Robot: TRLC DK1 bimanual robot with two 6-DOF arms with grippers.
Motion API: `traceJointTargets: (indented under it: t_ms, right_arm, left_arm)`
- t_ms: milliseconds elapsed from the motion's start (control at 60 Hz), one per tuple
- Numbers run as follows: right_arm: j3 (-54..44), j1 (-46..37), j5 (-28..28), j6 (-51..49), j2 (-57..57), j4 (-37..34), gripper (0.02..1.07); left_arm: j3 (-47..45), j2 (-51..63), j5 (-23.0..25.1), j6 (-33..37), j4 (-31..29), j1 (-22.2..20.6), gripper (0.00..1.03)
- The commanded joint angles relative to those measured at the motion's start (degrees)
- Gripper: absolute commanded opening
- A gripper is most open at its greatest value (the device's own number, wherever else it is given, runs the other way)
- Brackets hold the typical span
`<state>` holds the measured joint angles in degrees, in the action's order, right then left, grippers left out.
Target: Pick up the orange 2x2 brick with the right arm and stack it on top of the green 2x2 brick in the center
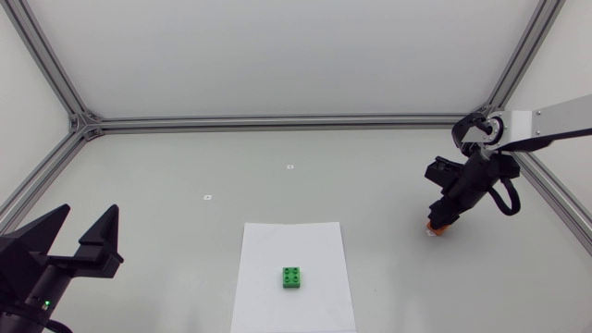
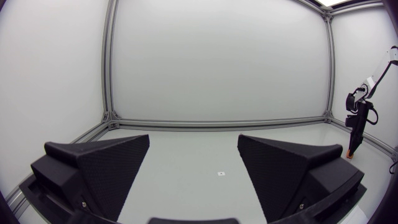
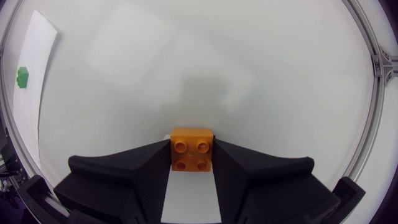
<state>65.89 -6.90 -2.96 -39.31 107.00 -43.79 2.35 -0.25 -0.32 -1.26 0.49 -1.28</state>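
Left gripper (image 1: 91, 210): near-left corner of the table, matte black, its two wedge fingers spread wide with nothing between them; the left wrist view shows the same open gap (image 2: 193, 140). White paper sheet (image 1: 319, 245): near centre, flat on the table. Green 2x2 brick (image 1: 293, 277): on the sheet, studs up, four round studs showing; seen small and well apart from the right gripper in the right wrist view (image 3: 22, 77). Orange 2x2 brick (image 3: 192, 149): right side of the table, well apart from the sheet, bright orange, square, four round studs facing up. It sits between the fingers of the right gripper (image 3: 191, 157), both inner faces pressed against its opposite sides. Whether it rests on the table or is just clear of it cannot be told. Right arm (image 1: 546, 120): enters from the far right edge, with the black wrist angled steeply down so that the gripper (image 1: 438, 225) points at the table.
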Motion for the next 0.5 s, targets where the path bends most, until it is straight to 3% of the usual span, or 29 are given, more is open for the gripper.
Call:
traceJointTargets:
  t_ms: [0,200,483]
  right_arm:
    - [-1.1,0.7,-0.4,-1.5,-3.9,-1.7,0.2]
    - [-4.6,5.5,-0.3,-1.6,-11.9,-4.0,0.16]
    - [-10.7,18.3,1.0,-1.2,-21.4,-6.3,0.15]
  left_arm:
    - [-2.3,-0.5,0.2,0.7,-0.8,0.1,0.99]
    - [-2.3,-0.5,0.2,0.7,-0.8,0.1,0.99]
    - [-2.3,-0.5,0.2,0.7,-0.8,0.1,0.99]
